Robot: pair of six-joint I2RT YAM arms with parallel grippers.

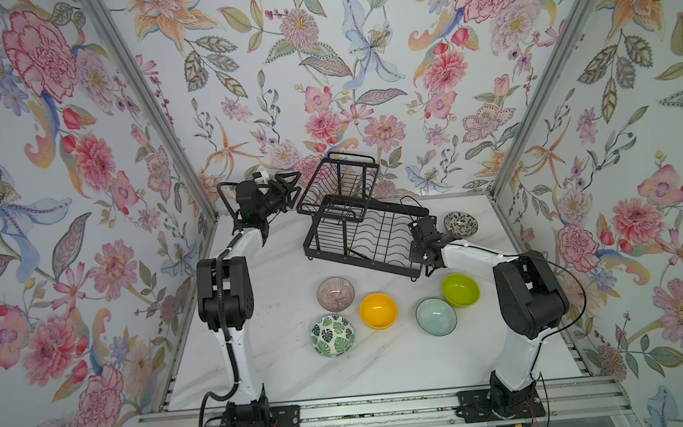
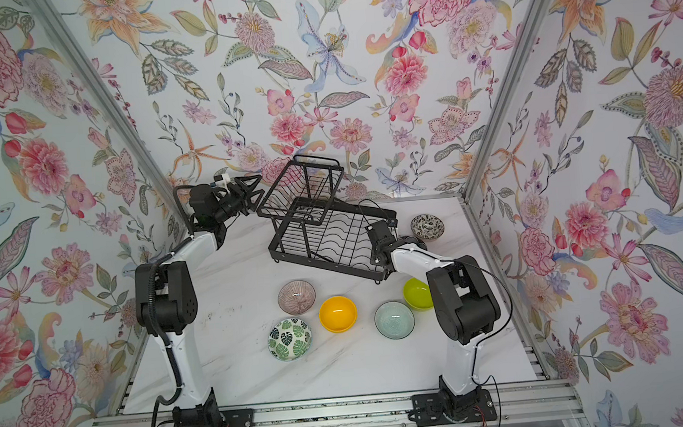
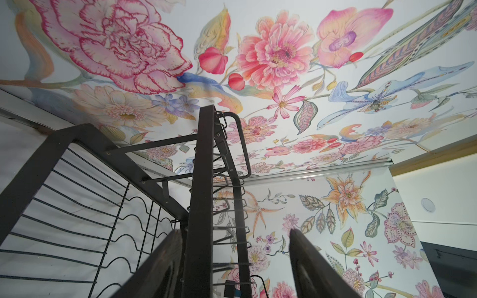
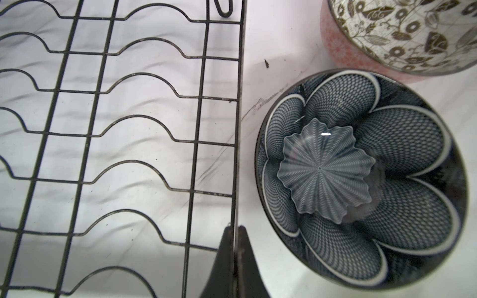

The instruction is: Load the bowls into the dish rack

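Clearly right fingers [image 4: 224, 260] pinch the dish rack [image 3: 204, 180]; left fingers [image 3: 158, 268] sit just left of it, open.

On the dish rack [image 1: 369, 237], the raised basket [image 1: 337, 185] is overhanging the lower tray's far left, leaving only the right-hand wavy slots open from above, and the right gripper [image 4: 236, 232], pinched on the tray's side wall, is crowding the near right corner. Outside that wall the dark blue bowl [image 4: 361, 178] and the black-and-white bowl [image 1: 460, 224] are filling the strip, while the left gripper [image 1: 297, 186] is blocking the basket's left side. The ribbed bowl [image 1: 335, 294], yellow bowl [image 1: 378, 311], leaf bowl [image 1: 332, 335], aqua bowl [image 1: 436, 316] and lime bowl [image 1: 460, 290] are clustering in front with small gaps, leaving the table [image 1: 302, 376] bare along its front and left.
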